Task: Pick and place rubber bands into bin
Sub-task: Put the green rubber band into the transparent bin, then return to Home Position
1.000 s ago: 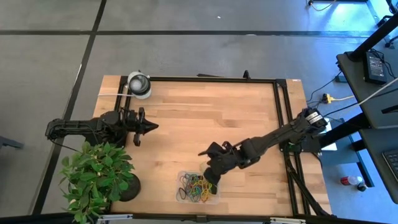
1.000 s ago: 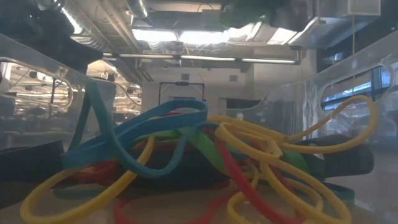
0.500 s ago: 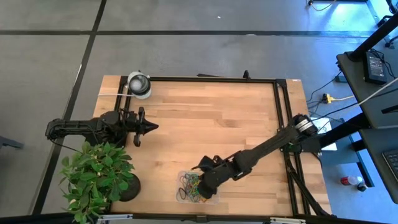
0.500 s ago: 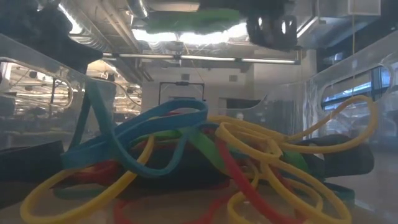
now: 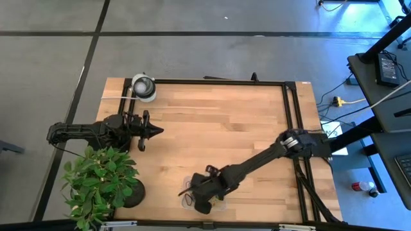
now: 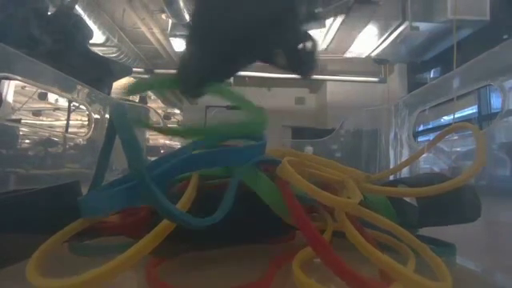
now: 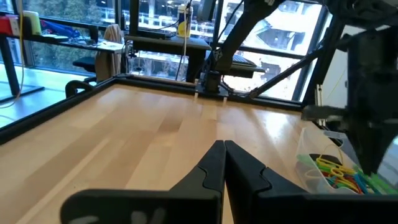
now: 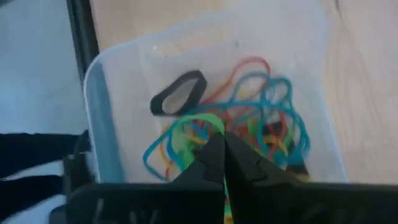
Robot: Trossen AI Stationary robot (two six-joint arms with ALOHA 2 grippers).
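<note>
- Here the rubber bands [image 8: 249, 127] lie as thin floppy loops, yellow, blue, red, green and one black, tangled inside the bin [image 8: 102, 134], a shallow clear plastic tray with rounded corners near the front edge of the surface [image 5: 212, 122].
- The right pincer [image 8: 224, 149] reaches low over the bin, clenched on a green band [image 6: 200, 108].
- The left pincer [image 7: 224, 152] waits pressed closed near the left edge.
- Pale wood planks form the surface.

A wooden table [image 5: 212, 122] with a black frame stands on grey floor [image 5: 192, 51] crossed by dark lines, a potted plant [image 5: 99, 183] at its near left corner; fluorescent ceiling lights [image 6: 352, 40] glow overhead.
</note>
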